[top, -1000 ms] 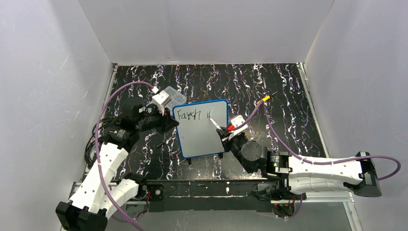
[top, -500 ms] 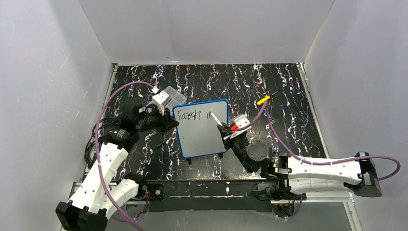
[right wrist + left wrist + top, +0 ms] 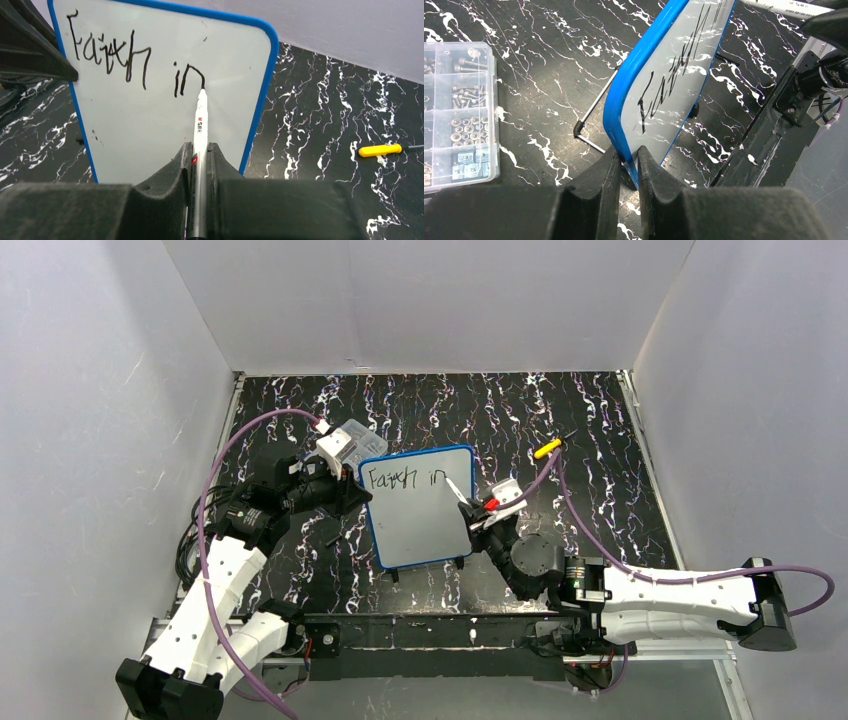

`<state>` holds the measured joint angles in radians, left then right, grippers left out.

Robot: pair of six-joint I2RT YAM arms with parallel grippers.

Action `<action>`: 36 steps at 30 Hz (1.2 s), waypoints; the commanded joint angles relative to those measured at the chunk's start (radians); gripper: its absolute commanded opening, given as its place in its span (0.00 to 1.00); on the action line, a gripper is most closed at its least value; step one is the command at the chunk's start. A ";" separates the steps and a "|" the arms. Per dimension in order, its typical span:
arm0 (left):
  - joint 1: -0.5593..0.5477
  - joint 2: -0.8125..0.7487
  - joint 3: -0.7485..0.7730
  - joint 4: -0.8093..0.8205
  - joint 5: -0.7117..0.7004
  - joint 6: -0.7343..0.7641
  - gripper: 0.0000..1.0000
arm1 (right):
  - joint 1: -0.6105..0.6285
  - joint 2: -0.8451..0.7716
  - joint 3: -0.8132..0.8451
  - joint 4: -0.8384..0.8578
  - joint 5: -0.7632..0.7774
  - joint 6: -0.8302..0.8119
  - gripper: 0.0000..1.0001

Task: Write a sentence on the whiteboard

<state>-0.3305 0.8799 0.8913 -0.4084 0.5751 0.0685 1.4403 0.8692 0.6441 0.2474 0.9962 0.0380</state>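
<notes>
The right end effector (image 3: pixel 200 150) is clamped on a marker (image 3: pixel 200 117). The marker's tip touches the whiteboard (image 3: pixel 145 135) straight ahead of it, at the end of the sentence (image 3: pixel 132 62), which reads "Faith in". The left end effector (image 3: pixel 628 159) pinches the board's blue frame at the edge nearest it, and the board stands tilted on the table (image 3: pixel 524 60). A clear box of screws (image 3: pixel 455 115) lies to its left. A yellow screwdriver (image 3: pixel 378 149) lies right of the right end effector.
</notes>
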 commanded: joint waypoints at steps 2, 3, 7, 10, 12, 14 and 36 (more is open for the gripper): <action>-0.012 0.008 -0.025 -0.059 -0.001 0.021 0.00 | -0.004 0.009 0.019 -0.119 0.022 0.080 0.01; -0.013 0.009 -0.025 -0.059 -0.002 0.021 0.00 | -0.004 0.010 0.020 -0.130 0.020 0.089 0.01; -0.012 0.008 -0.025 -0.061 -0.002 0.022 0.00 | -0.004 -0.002 0.016 -0.145 0.016 0.101 0.01; -0.012 0.007 -0.025 -0.061 -0.003 0.021 0.00 | -0.004 -0.022 0.029 -0.120 -0.003 0.068 0.01; -0.012 0.008 -0.026 -0.062 -0.007 0.023 0.00 | -0.004 -0.037 0.042 -0.094 -0.047 0.039 0.01; -0.012 0.007 -0.028 -0.065 -0.013 0.025 0.00 | -0.004 -0.048 0.052 -0.067 -0.117 0.016 0.01; -0.012 0.005 -0.029 -0.069 -0.019 0.027 0.00 | 0.001 0.290 0.128 0.245 -0.368 -0.034 0.01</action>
<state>-0.3325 0.8799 0.8909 -0.4137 0.5758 0.0677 1.4403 1.1503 0.7185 0.3782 0.6479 0.0196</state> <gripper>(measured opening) 0.140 0.178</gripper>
